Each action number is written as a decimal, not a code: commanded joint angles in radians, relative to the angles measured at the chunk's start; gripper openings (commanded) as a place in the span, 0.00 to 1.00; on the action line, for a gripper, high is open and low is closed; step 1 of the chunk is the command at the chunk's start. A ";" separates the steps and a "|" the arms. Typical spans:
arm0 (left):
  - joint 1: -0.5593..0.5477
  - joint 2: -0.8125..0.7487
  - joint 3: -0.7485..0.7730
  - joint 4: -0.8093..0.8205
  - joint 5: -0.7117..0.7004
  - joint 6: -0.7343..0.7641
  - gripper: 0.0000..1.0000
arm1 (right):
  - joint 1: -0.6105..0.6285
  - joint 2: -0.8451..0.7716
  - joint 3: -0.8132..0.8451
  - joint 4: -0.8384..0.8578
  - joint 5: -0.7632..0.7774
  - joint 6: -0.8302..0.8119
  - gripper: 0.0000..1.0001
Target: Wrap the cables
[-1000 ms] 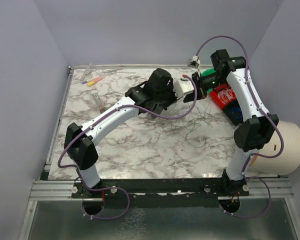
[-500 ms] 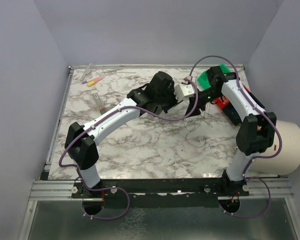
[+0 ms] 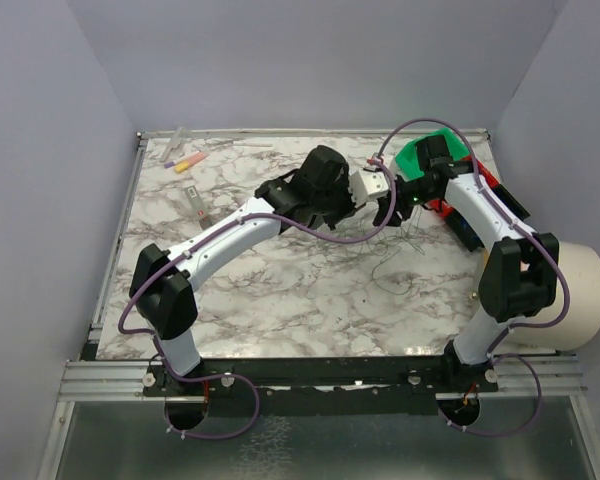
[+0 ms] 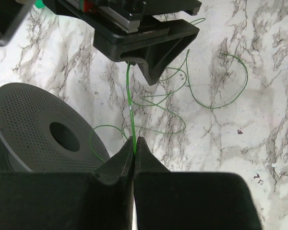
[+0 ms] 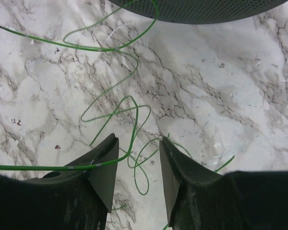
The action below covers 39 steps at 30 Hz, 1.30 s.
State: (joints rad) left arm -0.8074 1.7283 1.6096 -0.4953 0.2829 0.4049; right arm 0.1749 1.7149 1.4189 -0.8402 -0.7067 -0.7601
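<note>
Around: perforated grey spool (image 4: 29, 120) lower left on marble table (image 4: 264, 86) | left gripper (image 4: 135, 143) clamped on green cable (image 4: 129, 96) | right gripper (image 5: 137, 160) fingers apart, over its loops.

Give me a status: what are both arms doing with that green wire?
Left fingers shut on wire, strand taut. Right fingers open, wire draped across one. Rest lies in loose loops on table. Perforated disc close by.

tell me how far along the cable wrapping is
Early. Done: nothing looks wound; the thin green cable lies in loose curls on the marble table, beside the perforated disc. In hand: the left gripper is shut on one strand, the right gripper is open over the curls. Left: gathering and coiling all of it.
</note>
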 commanded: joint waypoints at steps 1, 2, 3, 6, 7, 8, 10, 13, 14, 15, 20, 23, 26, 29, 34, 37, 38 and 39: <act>-0.009 -0.012 -0.028 0.011 0.039 -0.008 0.00 | -0.004 -0.036 -0.018 0.100 -0.037 0.018 0.45; -0.010 -0.010 -0.031 0.011 0.040 -0.008 0.00 | -0.004 -0.039 -0.020 0.103 -0.062 0.015 0.45; -0.012 -0.010 -0.033 0.012 0.041 -0.009 0.00 | -0.004 -0.040 -0.021 0.108 -0.084 0.014 0.45; -0.015 -0.009 -0.041 0.014 0.042 -0.011 0.00 | -0.002 -0.038 -0.018 0.116 -0.106 0.015 0.44; -0.015 -0.009 -0.044 0.015 0.042 -0.011 0.00 | -0.003 -0.037 -0.018 0.115 -0.109 0.011 0.43; -0.016 -0.010 -0.046 0.015 0.042 -0.011 0.00 | -0.003 -0.035 -0.018 0.113 -0.111 0.007 0.42; -0.017 -0.010 -0.049 0.015 0.039 -0.011 0.00 | -0.003 -0.034 -0.020 0.097 -0.129 -0.017 0.42; -0.016 -0.009 -0.052 0.016 0.034 -0.011 0.00 | -0.003 -0.045 -0.031 0.087 -0.152 -0.042 0.42; -0.018 -0.009 -0.052 0.017 0.035 -0.011 0.00 | -0.004 -0.054 -0.038 0.097 -0.155 -0.043 0.42; -0.017 -0.008 -0.053 0.017 0.033 -0.011 0.00 | -0.004 -0.062 -0.043 0.102 -0.157 -0.044 0.43; -0.017 -0.006 -0.055 0.018 0.018 -0.015 0.00 | -0.003 -0.115 -0.087 0.174 -0.122 -0.031 0.44; -0.018 -0.005 -0.053 0.018 0.017 -0.019 0.00 | -0.004 -0.128 -0.110 0.197 -0.119 -0.034 0.42; -0.017 -0.006 -0.051 0.019 0.019 -0.022 0.00 | -0.004 -0.119 -0.114 0.199 -0.114 -0.030 0.28; -0.017 -0.006 -0.048 0.019 0.021 -0.023 0.00 | -0.002 -0.110 -0.110 0.181 -0.107 -0.048 0.29; -0.017 -0.004 -0.051 0.020 0.023 -0.023 0.00 | -0.003 -0.113 -0.113 0.163 -0.082 -0.072 0.44; -0.018 0.000 -0.050 0.020 0.027 -0.024 0.00 | -0.002 -0.108 -0.115 0.160 -0.092 -0.072 0.44; -0.017 0.000 -0.049 0.020 0.030 -0.024 0.00 | -0.002 -0.102 -0.113 0.159 -0.097 -0.069 0.43; -0.018 0.001 -0.049 0.020 0.031 -0.024 0.00 | -0.002 -0.098 -0.111 0.158 -0.101 -0.068 0.43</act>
State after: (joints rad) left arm -0.8188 1.7283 1.5627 -0.4946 0.2951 0.3889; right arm 0.1749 1.6032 1.3174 -0.6750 -0.8082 -0.8139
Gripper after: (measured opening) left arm 0.004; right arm 0.434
